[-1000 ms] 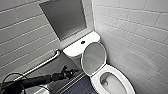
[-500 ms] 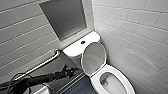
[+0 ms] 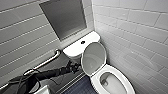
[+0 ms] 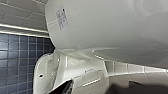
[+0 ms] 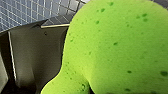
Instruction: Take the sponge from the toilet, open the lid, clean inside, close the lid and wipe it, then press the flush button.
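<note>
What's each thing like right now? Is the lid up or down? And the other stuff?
lid: up, leaning back toward the tank
bowl: uncovered
flush button: on the tank top, nothing touching it
sponge: off the toilet, up above the floor, close to the right wrist
left gripper: beside the lid's edge; open or shut, can't tell

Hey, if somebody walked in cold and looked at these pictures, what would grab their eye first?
The bright green sponge looms very close in the right wrist view. In the head view, the white toilet stands in the tiled corner with its lid raised toward the tank. The left gripper, at the end of a black arm, sits close beside the lid's edge.
</note>
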{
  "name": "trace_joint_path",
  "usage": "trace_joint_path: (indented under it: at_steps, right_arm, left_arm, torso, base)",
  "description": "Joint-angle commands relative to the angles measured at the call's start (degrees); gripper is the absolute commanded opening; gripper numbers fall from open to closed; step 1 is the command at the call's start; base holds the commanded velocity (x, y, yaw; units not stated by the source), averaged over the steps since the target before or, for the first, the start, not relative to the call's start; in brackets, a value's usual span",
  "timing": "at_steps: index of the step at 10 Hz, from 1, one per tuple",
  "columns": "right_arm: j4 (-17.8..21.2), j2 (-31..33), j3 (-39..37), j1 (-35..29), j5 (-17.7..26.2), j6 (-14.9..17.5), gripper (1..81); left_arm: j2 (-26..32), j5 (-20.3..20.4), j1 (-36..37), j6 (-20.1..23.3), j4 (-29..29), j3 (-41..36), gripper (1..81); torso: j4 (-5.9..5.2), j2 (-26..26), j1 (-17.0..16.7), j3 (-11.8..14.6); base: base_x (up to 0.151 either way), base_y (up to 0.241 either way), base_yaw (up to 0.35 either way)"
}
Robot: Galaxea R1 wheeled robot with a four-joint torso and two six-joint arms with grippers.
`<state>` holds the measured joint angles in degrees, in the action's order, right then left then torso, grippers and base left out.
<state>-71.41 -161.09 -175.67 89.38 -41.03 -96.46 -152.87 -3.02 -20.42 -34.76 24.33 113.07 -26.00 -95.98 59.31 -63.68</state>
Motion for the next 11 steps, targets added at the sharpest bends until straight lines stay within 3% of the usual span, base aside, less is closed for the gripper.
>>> trace_joint_path:
  at_steps: [1,11]
  right_arm:
    - [-4.0,-1.72,0.69,0.94,0.95,0.22,1.0]
    - [-6.72,-3.74,0.77,-1.26,3.42,0.05,1.0]
  left_arm:
    - [0.46,-1.9,9.04,-0.31,0.8,0.31,81.1]
    - [2.82,-3.2,7.1,0.3,-1.39,-18.23,81.1]
  torso:
    - [0.0,0.0,0.0,0.0]
    - [0.0,0.0,0.0,0.0]
  base:
    - [0.0,0.0,0.0]
    - [0.0,0.0,0.0]
